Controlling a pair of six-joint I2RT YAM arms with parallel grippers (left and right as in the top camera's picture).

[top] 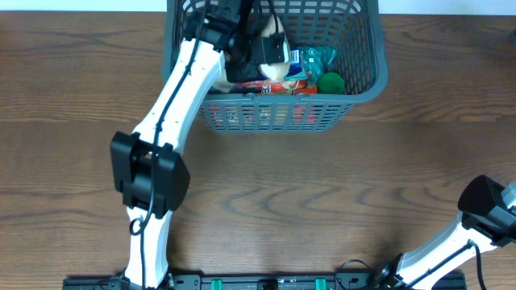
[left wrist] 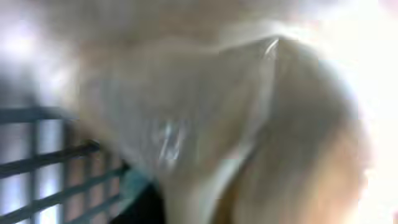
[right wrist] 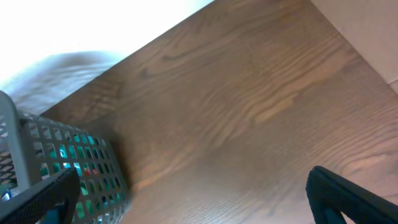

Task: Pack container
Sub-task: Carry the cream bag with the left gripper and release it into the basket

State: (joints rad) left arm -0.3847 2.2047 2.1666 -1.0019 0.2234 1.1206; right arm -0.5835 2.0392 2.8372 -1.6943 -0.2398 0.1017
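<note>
The grey lattice basket (top: 278, 114) stands at the back middle of the table. It holds a teal packet (top: 320, 57), a green round item (top: 330, 82) and a red-and-white packet (top: 300, 85). My left gripper (top: 260, 50) is down inside the basket on its left side, over a pale packet (top: 276, 70). In the left wrist view this pale, clear-wrapped packet (left wrist: 205, 112) fills the blurred frame right against the jaws, with basket wall (left wrist: 50, 180) behind; the fingers are hidden. My right gripper (right wrist: 193, 186) is open and empty above bare table, right of the basket (right wrist: 62, 155).
The right arm (top: 484, 205) sits at the table's front right corner. The left arm's body (top: 149, 173) stretches from the front left up to the basket. The wooden table top (top: 339, 185) runs between them.
</note>
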